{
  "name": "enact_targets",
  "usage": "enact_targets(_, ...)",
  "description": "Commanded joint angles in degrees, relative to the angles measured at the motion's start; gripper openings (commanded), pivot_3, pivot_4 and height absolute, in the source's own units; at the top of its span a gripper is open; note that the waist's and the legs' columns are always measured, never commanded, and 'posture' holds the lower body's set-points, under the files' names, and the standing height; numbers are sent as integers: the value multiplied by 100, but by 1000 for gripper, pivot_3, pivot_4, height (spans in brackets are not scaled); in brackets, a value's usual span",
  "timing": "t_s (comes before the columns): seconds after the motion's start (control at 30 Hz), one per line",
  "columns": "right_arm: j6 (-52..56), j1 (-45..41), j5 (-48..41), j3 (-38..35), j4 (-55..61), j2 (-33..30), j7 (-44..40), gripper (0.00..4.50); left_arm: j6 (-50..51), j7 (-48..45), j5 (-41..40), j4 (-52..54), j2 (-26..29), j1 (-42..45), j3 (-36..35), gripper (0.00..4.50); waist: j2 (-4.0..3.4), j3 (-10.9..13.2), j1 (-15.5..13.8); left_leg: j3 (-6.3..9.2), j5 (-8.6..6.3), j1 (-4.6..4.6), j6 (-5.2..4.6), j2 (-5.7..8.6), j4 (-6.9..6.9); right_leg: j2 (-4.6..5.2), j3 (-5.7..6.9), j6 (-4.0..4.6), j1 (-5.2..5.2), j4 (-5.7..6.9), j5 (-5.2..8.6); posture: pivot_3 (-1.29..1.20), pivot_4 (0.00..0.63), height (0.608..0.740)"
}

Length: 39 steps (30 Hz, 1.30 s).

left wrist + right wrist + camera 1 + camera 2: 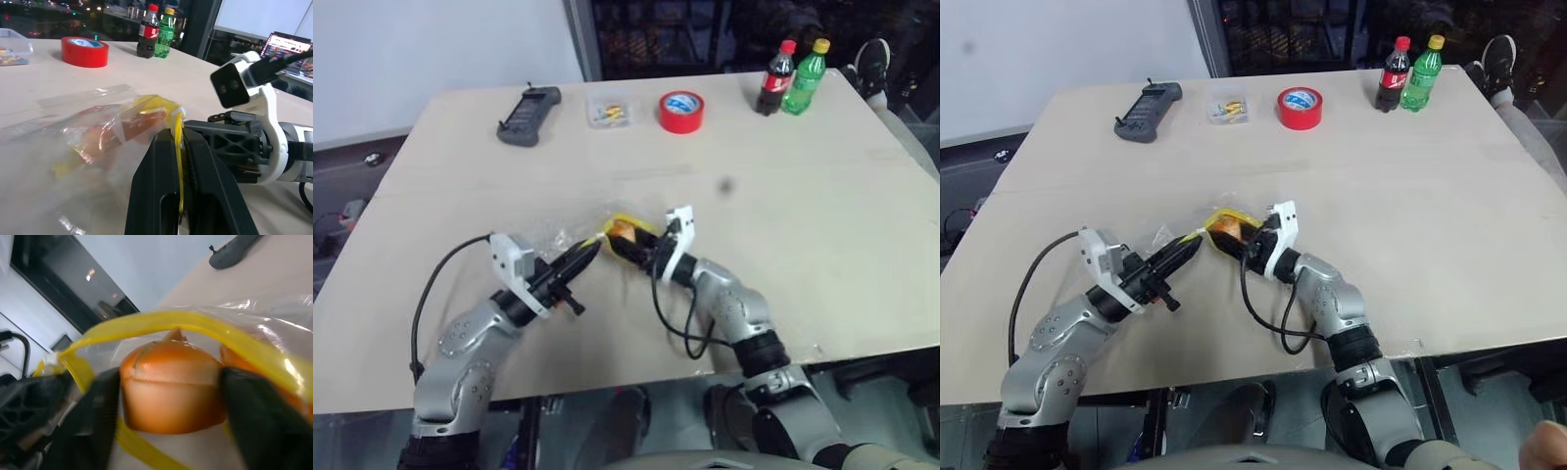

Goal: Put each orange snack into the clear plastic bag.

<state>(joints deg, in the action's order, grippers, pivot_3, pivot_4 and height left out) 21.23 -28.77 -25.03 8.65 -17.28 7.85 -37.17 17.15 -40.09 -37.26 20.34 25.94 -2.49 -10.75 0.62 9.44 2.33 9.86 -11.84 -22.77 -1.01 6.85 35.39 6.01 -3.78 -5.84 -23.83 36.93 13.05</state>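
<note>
The task looks nearly finished. The clear plastic bag lies on the bench in front of the robot, its yellow strip pulled up into an open mouth. The left gripper has its jaws clamped narrowly on that strip, holding the mouth open. One orange snack already sits deep inside the bag. The second orange snack is right at the mouth, under the arch of the yellow strip, between the fingers of the right gripper. Those jaws stand wide on either side of it; whether they touch it I cannot tell, so it may be just let go or about to be. What is left, by my judgement, is to make sure this snack is fully in and to draw the right gripper out.

The head views show the whole layout: both arms meeting at the bag, with a red tape roll, a small clear box, a black handheld device and two bottles far off at the back edge. The right wrist view gives the snack's place against the strip. The left wrist view shows the pinch on the strip and the snack deep inside.
</note>
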Motion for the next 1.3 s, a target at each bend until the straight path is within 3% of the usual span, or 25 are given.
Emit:
enact_targets(0.03, -250, 37, 347, 135, 655, -257, 66, 4468, 116, 240, -177, -9, -68, 156, -242, 0, 1, -1, -15, 0, 0, 0, 0, 0, 1, 0, 0, 0, 0, 0, 0, 0, 150, 740)
enact_targets(0.27, -517, 594, 1396, 886, 2430, -1987, -478, 4468, 399, 422, -548, -331, -130, 500, -517, 0, 8, -4, -39, 0, 0, -5, 0, 4, 5, 4, 1, -1, 2, -8, 0, 0, 150, 740)
enact_targets(0.43, -1398, 561, 2752, 1290, 2368, -2849, -137, 4468, 634, 413, -796, -421, -131, 698, -597, 0, 17, -5, -29, -4, 0, -4, 0, 3, 6, 4, 1, -3, 6, -10, 0, 0, 150, 740)
enact_targets(0.63, -1965, 9, 3958, 1663, 1224, -2631, 687, 4468, 879, 405, -1060, -443, -88, 836, -691, 0, 33, -8, -32, -5, 4, -4, 6, 3, 14, 3, 0, -3, 8, -9, -1, 0, 150, 740)
enact_targets(0.83, -2189, -457, 4140, 1822, 234, -1946, 864, 4468, 1060, 566, -1264, -285, -126, 945, -754, 0, 37, -10, -20, -4, 14, -2, 23, 1, 14, 1, 0, -2, 15, -9, -1, 0, 150, 740)
enact_targets(0.97, -2248, -587, 4191, 1826, -139, -1760, 854, 3199, 1145, 702, -1398, -181, -151, 986, -785, 0, 37, -10, -14, -2, 14, -2, 24, 1, 14, 0, 0, -1, 14, -9, -1, 0, 150, 740)
enact_targets(1.17, -2267, -816, 4223, 1514, -338, -1821, 1050, 148, 1205, 863, -1507, -71, -208, 1008, -784, 0, 36, -9, -20, -1, 14, 1, 24, 1, 15, 0, 0, -1, 14, -8, -1, 0, 150, 740)
enact_targets(1.3, -2153, -992, 4168, 1232, 68, -2393, 702, 65, 1388, 1094, -1639, -133, -213, 1242, -787, 0, 35, -5, -50, -1, 15, 0, 24, 2, 15, 0, 0, -1, 14, -9, -1, 0, 150, 740)
